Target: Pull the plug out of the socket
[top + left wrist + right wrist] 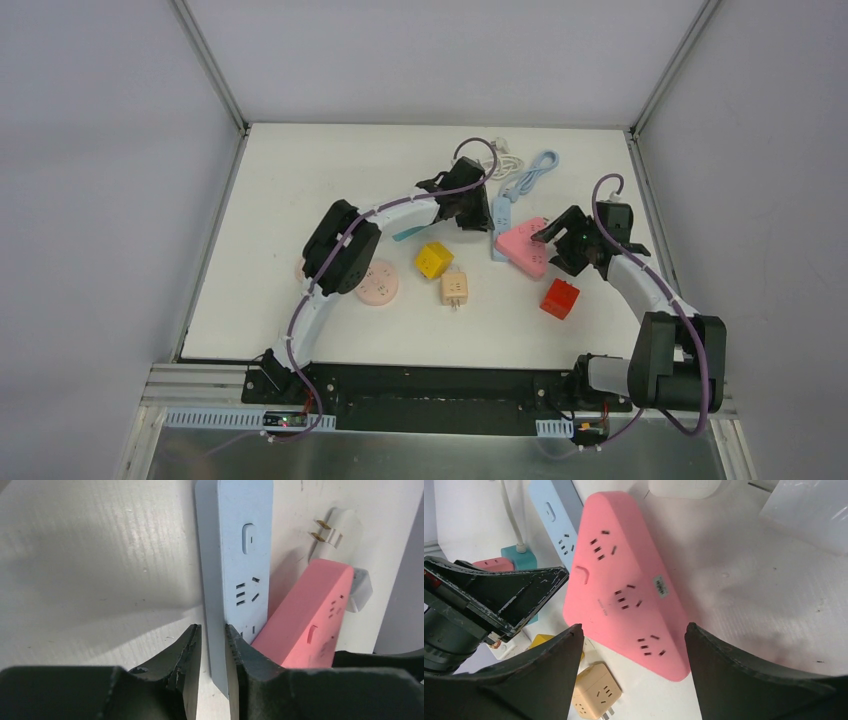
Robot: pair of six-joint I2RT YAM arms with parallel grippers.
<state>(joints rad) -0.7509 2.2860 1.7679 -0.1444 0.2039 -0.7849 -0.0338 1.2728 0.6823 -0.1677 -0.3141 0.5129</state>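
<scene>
Two claws at strips: left claw nearly shut beside blue power strip, not gripping it; right claw spread astride pink strip. White plug lies loose on bench beyond left claw, prongs bare; pull prob. done.

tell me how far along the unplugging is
Done: unclear; the visible sockets on the blue power strip and pink power strip are empty, and a white plug lies loose. In hand: left end effector fingers are nearly shut at the blue strip's edge, holding nothing; right end effector hangs open over the pink one. Remaining: any pull, if a plug is seated out of view.
</scene>
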